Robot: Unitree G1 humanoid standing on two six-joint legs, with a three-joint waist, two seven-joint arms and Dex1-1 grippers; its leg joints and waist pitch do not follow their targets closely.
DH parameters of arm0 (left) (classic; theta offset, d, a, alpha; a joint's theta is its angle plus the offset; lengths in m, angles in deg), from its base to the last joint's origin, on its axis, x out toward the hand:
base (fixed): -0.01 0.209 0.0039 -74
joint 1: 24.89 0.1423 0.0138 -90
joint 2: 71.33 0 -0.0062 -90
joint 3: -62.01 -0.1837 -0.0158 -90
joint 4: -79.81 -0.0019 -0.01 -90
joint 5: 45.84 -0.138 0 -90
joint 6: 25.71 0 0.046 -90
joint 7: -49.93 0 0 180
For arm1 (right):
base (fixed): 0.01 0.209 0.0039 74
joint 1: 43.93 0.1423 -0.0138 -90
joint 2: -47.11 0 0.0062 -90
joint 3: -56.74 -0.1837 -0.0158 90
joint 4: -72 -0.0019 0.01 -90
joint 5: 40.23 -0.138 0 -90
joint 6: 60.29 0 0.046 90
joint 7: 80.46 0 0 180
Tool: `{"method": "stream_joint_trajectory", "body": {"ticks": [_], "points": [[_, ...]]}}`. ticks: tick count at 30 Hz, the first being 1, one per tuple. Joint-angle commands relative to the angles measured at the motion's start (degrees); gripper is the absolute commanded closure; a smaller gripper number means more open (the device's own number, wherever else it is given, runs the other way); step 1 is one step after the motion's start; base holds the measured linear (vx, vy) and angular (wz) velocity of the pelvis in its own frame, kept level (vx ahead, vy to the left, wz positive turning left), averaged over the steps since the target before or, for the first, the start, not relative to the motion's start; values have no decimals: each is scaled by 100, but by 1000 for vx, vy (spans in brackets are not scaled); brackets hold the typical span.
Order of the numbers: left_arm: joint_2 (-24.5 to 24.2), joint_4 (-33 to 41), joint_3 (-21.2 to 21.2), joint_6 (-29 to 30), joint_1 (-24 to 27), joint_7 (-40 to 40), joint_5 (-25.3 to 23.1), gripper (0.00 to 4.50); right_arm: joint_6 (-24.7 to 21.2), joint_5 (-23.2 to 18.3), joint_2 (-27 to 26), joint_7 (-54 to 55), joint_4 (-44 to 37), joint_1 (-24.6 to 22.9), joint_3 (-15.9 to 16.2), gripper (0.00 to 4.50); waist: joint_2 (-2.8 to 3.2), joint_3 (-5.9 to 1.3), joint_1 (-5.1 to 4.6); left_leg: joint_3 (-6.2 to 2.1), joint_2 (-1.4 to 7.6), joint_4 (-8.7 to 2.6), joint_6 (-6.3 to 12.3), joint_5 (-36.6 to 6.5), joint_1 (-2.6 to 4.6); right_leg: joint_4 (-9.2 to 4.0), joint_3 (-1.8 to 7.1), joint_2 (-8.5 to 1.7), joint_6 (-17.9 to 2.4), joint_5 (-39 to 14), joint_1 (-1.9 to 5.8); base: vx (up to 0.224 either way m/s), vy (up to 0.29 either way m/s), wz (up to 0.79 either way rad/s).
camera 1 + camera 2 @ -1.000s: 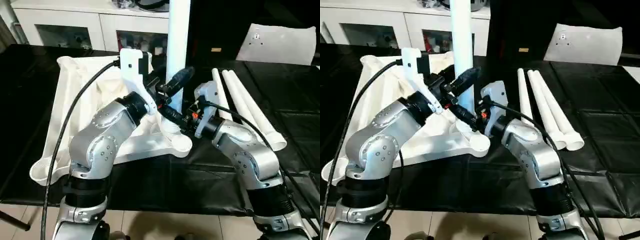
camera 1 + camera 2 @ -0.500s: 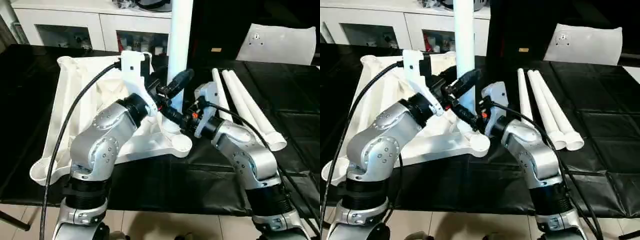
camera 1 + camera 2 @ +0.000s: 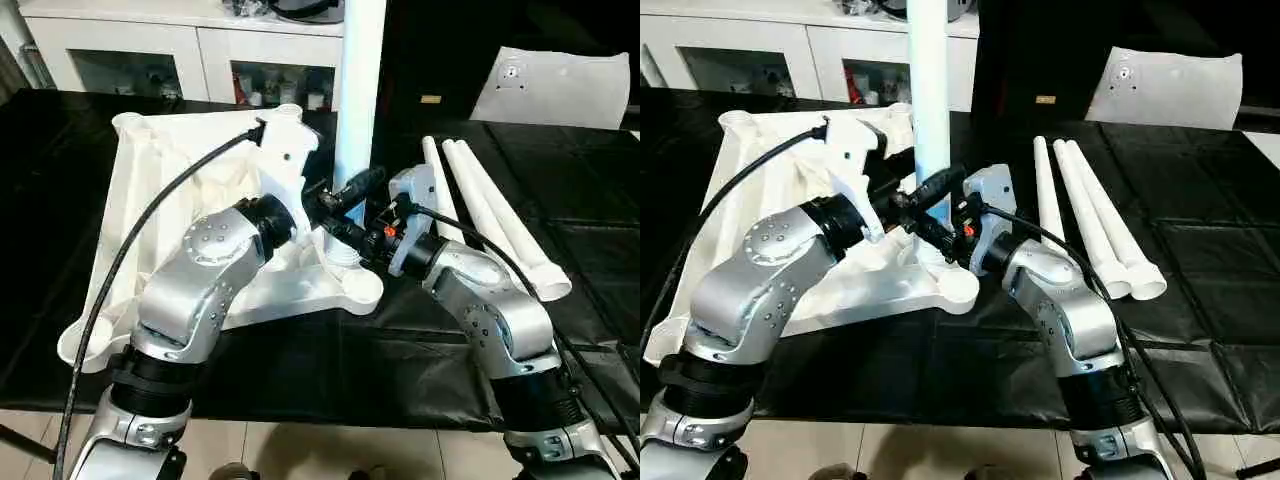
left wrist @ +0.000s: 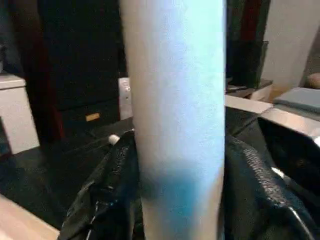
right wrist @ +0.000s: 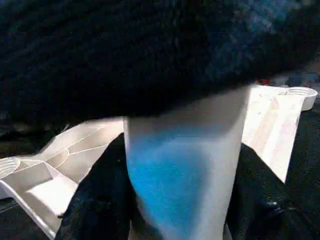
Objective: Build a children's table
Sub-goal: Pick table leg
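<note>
A: Which step is this?

B: Seating the first leg. It stands upright in the near right corner socket of the upturned table top, which lies left of centre on the black table. Both grippers clamp it low down, the left gripper just above the right gripper, fingers closed around the shaft.

A: And next?

B: Probably pressing or twisting it home, then fetching one of the three spare legs lying to the right.

A: Do the wrist views add anything?

B: They show black fingers hugging both sides of the shaft; the head views alone show the socket and the spares.
</note>
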Motion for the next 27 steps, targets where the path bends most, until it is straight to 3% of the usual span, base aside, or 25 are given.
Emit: {"method": "stream_joint_trajectory", "body": {"ticks": [1, 7, 8, 10, 11, 16, 18, 22, 23, 27], "points": [[-62, -68, -21, -66, 13, 24, -89, 245, 77, 36, 42, -22, -34, 54, -107, 255, 10, -435, -11, 4, 184, -416, 2, -454, -15, -426, 258, -364, -941, -1020, 358, 0, 0, 0], [239, -91, 236, 46, 61, 5, 252, 253, 89, 41, 53, -51, 2, 95, -95, 255, -11, -434, -31, 18, 182, -404, 29, -459, -15, -435, 262, -367, -973, -1071, 358, 0, 0, 0], [439, -66, 443, 229, 79, -84, 569, 253, 88, 45, 60, -67, 9, 105, -82, 255, -31, -436, -37, 21, 181, -403, 34, -450, -21, -431, 261, -364, -981, -1066, 363, 0, 0, 0], [486, -61, 493, 265, 81, -106, 642, 255, 88, 45, 62, -69, 12, 108, -80, 255, -25, -434, -34, 24, 177, -395, 52, -449, -25, -434, 260, -366, -1009, -1071, 363, 0, 0, 0], [634, -53, 679, 440, 70, -186, 918, 256, 80, 48, 65, -70, 8, 111, -72, 255, -28, -435, -34, 21, 181, -399, 82, -444, -21, -439, 258, -363, -992, -1086, 357, 0, 0, 0], [791, -187, 988, 492, -56, -349, 1113, 257, -21, 88, 95, -5, 5, 137, -55, 255, -42, -427, -36, 24, 174, -393, 123, -449, -25, -453, 255, -356, -948, -1198, 353, 0, 0, 0], [756, -283, 1083, 512, -144, -333, 1113, 257, -149, -114, 61, -64, -18, 157, -161, 185, -36, -432, -29, 24, 163, -394, 135, -463, -13, -466, 256, -351, -887, -1280, 347, 0, 0, 0], [620, -429, 1226, 628, -303, -226, 1163, 257, -410, -625, 121, -291, -199, 223, -481, 172, -39, -440, -30, 19, 170, -396, 162, -394, -14, -447, 253, -351, -910, -1097, 357, 0, 0, 0], [615, -434, 1231, 632, -308, -223, 1167, 257, -421, -641, 129, -303, -207, 225, -490, 146, -40, -443, -24, 17, 168, -391, 196, -377, -10, -438, 254, -346, -913, -1046, 363, 0, 0, 0], [447, -609, 1326, 747, -478, -19, 1338, 257, -846, -1106, 494, -756, -436, 228, -694, 116, -38, -450, -8, 21, 161, -378, 258, -245, -13, -425, 251, -343, -983, -875, 384, 0, 0, 0]]}}
